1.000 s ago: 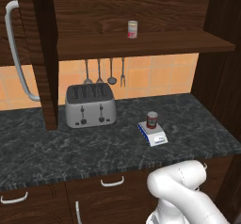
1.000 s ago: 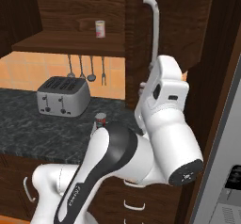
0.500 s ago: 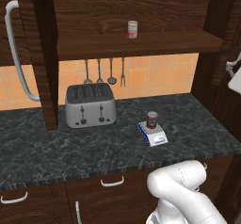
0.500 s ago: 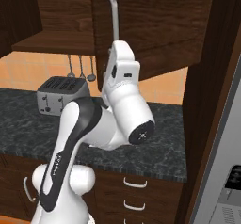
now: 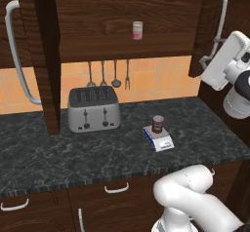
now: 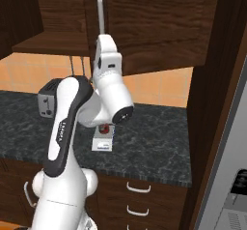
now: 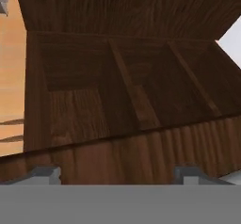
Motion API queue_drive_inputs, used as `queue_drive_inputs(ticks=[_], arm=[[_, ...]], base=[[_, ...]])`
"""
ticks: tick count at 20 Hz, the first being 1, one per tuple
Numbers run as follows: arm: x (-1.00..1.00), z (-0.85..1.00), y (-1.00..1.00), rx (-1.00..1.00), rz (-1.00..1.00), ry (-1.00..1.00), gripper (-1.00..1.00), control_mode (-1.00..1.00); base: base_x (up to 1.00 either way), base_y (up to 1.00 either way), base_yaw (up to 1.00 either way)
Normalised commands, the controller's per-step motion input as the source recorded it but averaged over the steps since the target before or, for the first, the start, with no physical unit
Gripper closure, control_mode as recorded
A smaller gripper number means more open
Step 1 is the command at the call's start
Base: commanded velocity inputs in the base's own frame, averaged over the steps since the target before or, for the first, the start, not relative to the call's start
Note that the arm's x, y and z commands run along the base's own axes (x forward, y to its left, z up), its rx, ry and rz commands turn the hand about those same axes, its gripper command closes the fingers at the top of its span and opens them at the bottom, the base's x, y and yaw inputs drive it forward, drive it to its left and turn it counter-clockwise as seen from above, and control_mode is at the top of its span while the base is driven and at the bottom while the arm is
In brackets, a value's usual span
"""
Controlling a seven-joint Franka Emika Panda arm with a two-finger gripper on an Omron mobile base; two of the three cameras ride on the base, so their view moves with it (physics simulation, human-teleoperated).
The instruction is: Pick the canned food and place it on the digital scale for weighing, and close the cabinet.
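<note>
Left base view: canned food (image 5: 157,124) well below end effector (image 5: 213,50)

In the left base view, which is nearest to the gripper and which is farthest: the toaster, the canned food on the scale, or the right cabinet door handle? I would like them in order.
Measured from the gripper at the upper right:
1. Right cabinet door handle, right beside it.
2. Canned food, lower, standing on the digital scale at mid-counter.
3. Toaster, far left on the counter.
</note>
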Motion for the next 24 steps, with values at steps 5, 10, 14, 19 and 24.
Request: queue_drive_inputs(ticks=[5, 10, 14, 19, 24], arm=[[0.83, 0.0, -0.02, 0.0, 0.01, -0.01, -1.0, -1.0], [0.94, 0.0, -0.04, 0.0, 0.0, 0.0, -1.0, -1.0], [0.82, 0.0, -0.18, 0.0, 0.0, 0.0, -1.0, -1.0], [0.6, 0.0, -0.4, 0.03, 0.0, -0.01, -1.0, -1.0], [0.74, 0.0, -0.54, 0.06, 0.0, -0.01, -1.0, -1.0]], base=[[0.0, 0.0, 0.0], [0.0, 0.0, 0.0], [0.0, 0.0, 0.0], [0.0, 0.0, 0.0], [0.0, 0.0, 0.0]])
